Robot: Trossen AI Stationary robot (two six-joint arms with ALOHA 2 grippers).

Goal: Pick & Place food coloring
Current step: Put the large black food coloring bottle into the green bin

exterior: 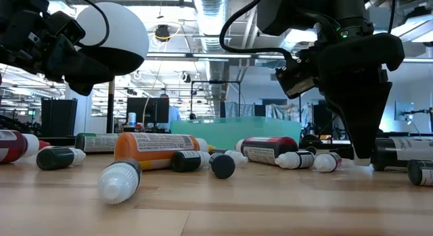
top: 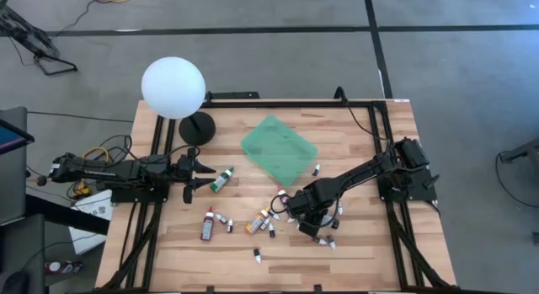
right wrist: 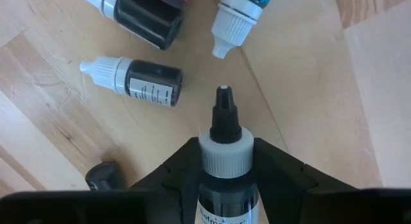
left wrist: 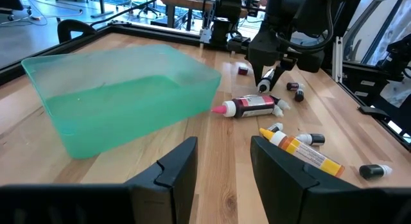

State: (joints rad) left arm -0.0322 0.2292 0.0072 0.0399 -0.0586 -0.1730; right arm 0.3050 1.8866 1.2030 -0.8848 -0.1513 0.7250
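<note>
Here, from largest to smallest:
Table (top: 362,252): pale wood planks with a black frame around the edge.
Lamp (top: 173,88): white globe on a black base, at the table's far left corner.
Tray (top: 280,149): green and see-through, set at an angle near the middle of the far half.
Left arm: lies along the left edge, its left gripper (left wrist: 221,172) above the wood, pointing toward the tray; the fingers stand apart with nothing between them.
Right arm: reaches in from the right edge down to the bottle cluster in front of the tray.
Right gripper (right wrist: 221,161): its fingers sit on both sides of a white-collared, dark-tipped bottle (right wrist: 223,153); whether they are already pressing on it, I cannot tell.
Food coloring (top: 268,220): small bottles scattered on the wood in front of the tray, none visibly inside it.
Green-capped bottle (top: 222,179): just ahead of the left gripper.
Pink-tipped dark bottle (left wrist: 247,106): lying beside the tray's near corner.
Orange tube (left wrist: 307,156): on its side, near the pink-tipped one.
</note>
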